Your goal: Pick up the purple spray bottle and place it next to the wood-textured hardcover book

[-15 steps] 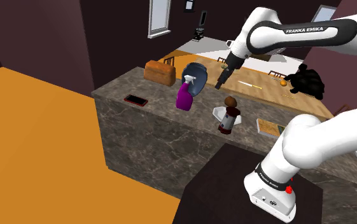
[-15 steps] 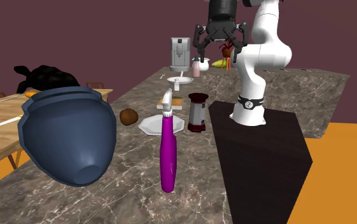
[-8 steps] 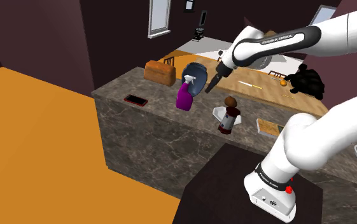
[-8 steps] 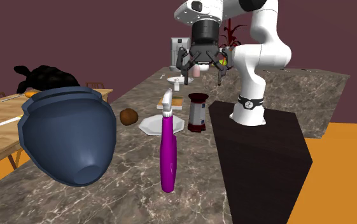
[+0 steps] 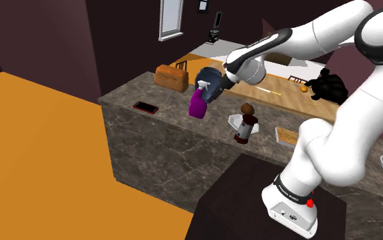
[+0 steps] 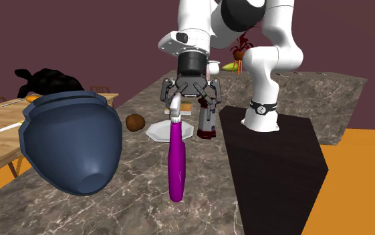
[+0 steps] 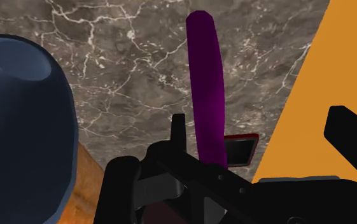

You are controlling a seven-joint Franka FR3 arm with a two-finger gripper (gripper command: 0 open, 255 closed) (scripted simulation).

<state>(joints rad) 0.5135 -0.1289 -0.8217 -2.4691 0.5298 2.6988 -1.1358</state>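
We see the gripper (image 6: 189,97) hanging close by the purple spray bottle (image 6: 176,157), its 2 fingers spread apart, touching nothing; bottle upright on the marble counter (image 6: 146,213), beside a dark blue vase (image 6: 72,143).

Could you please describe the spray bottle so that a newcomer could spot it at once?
On the dark marble counter, find the big dark blue vessel. The spray bottle stands upright right beside it: slim, bright purple, with a white trigger head, unlike anything nearby.
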